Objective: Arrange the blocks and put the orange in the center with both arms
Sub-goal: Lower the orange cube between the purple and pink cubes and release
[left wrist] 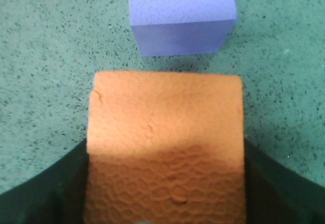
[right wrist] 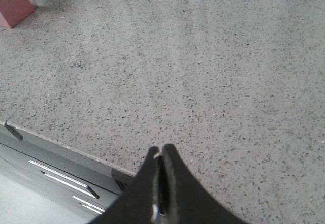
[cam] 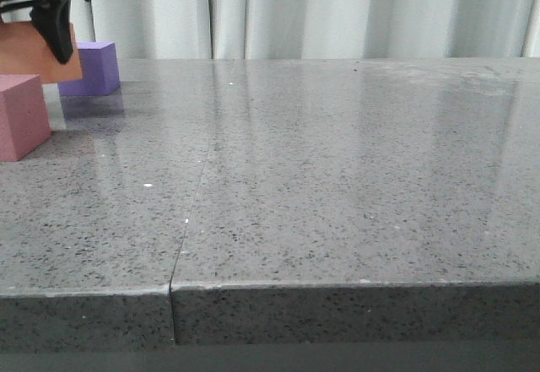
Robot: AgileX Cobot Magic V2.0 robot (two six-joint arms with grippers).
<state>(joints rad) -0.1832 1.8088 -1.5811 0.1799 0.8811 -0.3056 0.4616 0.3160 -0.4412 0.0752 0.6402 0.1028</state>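
My left gripper point(cam: 46, 43) is shut on the orange cube point(cam: 25, 64) and holds it clear of the table at the far left. In the left wrist view the orange cube point(left wrist: 165, 132) fills the space between my dark fingers point(left wrist: 66, 193), with small dents in its face. The purple cube point(cam: 94, 68) rests on the table just behind it, and it also shows in the left wrist view point(left wrist: 180, 16). The pink cube point(cam: 21, 117) stands nearer the front, below the held cube. My right gripper point(right wrist: 161, 150) is shut on nothing, low over the table's front edge, out of the front view.
The grey speckled table point(cam: 337, 178) has a seam point(cam: 190, 212) running front to back left of centre. Its front edge point(right wrist: 61, 145) lies just under my right gripper. The pink cube point(right wrist: 14, 3) is far off in the right wrist view. A pale curtain hangs behind.
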